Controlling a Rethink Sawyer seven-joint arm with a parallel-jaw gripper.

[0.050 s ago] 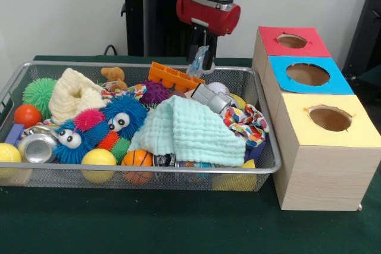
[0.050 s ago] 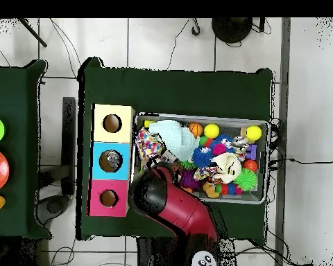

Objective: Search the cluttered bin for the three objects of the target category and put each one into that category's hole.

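- The gripper [image 1: 201, 59] hung over the far rim of the wire mesh bin [image 1: 178, 169], right of centre. Something pale and translucent showed between its tips; whether the jaws were closed on it could not be told.
- The target category was not identifiable from either view. The three holes sat in a wooden box to the right of the bin: red hole [image 1: 292, 41] farthest, blue hole [image 1: 308, 74] in the middle, yellow hole [image 1: 330, 118] nearest.
- The mint cloth [image 1: 190, 132] lay near the bin's centre, covering other items. It was judged soft and light; a pinch on a raised fold would suit.
- The spiky blue toys [image 1: 122, 118] sat to the left; judged squashy, light and easy to grip.
- The orange ball [image 1: 137, 159] and yellow ball [image 1: 98, 158] rested against the near wall; judged smooth and prone to roll, so a grasp across the widest part was advised.
- The metal can [image 1: 37, 147] lay at the near left; judged rigid and slippery.
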